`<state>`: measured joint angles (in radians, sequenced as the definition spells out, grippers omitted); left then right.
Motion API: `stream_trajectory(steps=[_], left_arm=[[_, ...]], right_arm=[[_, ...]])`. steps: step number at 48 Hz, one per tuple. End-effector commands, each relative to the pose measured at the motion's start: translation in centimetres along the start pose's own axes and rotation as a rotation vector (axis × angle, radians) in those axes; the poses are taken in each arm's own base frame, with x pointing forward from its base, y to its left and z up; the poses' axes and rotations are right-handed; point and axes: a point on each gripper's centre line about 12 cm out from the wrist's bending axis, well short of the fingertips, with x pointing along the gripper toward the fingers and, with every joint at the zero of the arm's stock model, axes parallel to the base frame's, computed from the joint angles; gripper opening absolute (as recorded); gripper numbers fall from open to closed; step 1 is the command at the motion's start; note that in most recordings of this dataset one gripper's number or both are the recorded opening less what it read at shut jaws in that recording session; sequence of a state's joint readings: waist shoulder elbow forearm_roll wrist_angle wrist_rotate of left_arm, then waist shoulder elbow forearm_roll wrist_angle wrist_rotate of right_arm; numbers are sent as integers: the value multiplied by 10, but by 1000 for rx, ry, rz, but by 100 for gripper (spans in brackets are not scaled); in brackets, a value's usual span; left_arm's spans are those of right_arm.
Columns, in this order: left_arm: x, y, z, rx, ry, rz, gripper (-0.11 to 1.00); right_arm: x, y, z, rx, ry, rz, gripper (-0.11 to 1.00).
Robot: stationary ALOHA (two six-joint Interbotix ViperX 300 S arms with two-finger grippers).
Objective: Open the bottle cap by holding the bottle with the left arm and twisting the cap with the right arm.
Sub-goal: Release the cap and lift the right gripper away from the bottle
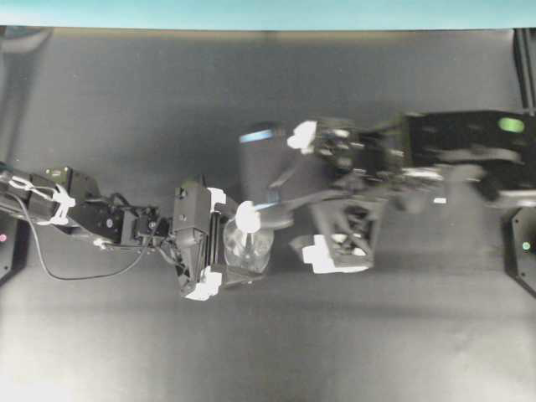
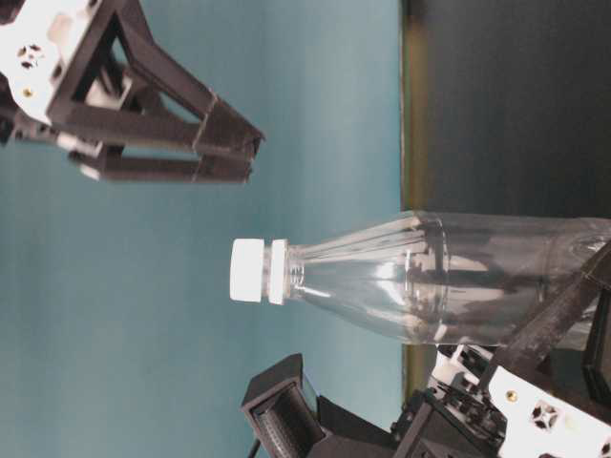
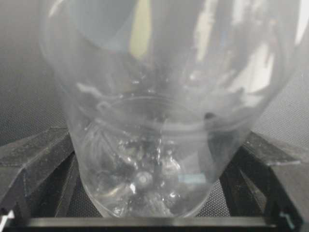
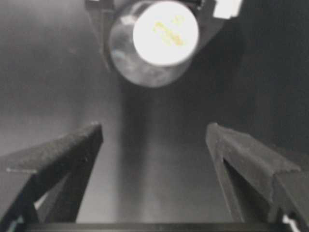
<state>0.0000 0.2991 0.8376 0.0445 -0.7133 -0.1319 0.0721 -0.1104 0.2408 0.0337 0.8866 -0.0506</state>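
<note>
Centre of the overhead view: the capped bottle [image 1: 249, 249] stands between the left gripper [image 1: 216, 244]'s spread, unclenched fingers. The right gripper [image 1: 311, 194], also released, hovers beside it. Ungripped, the bottle may topple if nudged.

The small clear plastic bottle [image 2: 420, 277] is glossy and ribbed at the shoulder — its round white plastic cap [image 2: 246, 270] smooth and matt. The dark table surface [image 1: 126, 109] looks matt, finely textured.

bottle [image 1: 249, 248]: 1, clear plastic | bottle cap [image 1: 247, 217]: 1, white | left arm [image 1: 100, 219]: 1 | right arm [image 1: 452, 155]: 1 | left gripper [image 1: 216, 244]: 1 | right gripper [image 1: 311, 194]: 1 | table [image 1: 126, 100]: 1, dark
</note>
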Motion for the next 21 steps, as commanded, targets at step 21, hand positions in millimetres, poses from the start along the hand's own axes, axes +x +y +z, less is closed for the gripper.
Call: stream_trajectory(steps=[21], left_arm=[[0, 1, 3, 0, 6, 5, 98]], right_arm=[[-56, 9, -42, 154, -324, 28, 83]])
